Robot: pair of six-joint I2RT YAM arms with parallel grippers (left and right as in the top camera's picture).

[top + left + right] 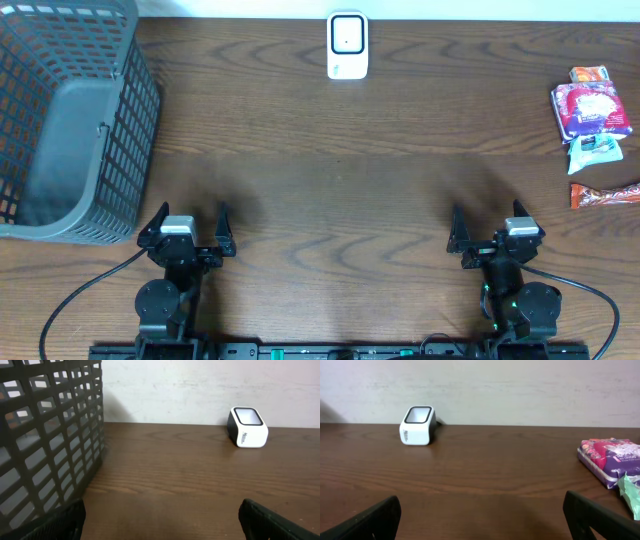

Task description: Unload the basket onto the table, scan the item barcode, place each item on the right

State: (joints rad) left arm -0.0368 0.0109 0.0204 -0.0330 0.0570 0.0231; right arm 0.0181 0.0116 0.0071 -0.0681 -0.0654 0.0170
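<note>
The white barcode scanner (347, 45) stands at the table's far edge, its window facing up; it also shows in the left wrist view (248, 426) and the right wrist view (418, 425). The packaged items lie at the right edge: a purple pack (590, 108) (611, 460), a green-and-white pack (595, 150) and an orange bar (605, 193). My left gripper (190, 222) (161, 520) rests open near the front left with nothing between its fingers. Front right, my right gripper (488, 225) (482, 520) is open and empty too, well short of the items.
A dark grey mesh basket (70, 120) (45, 435) fills the left side, just beyond the left gripper. A small orange pack (588, 73) lies behind the purple one. Bare wood table (340, 190) stretches between the grippers and the scanner.
</note>
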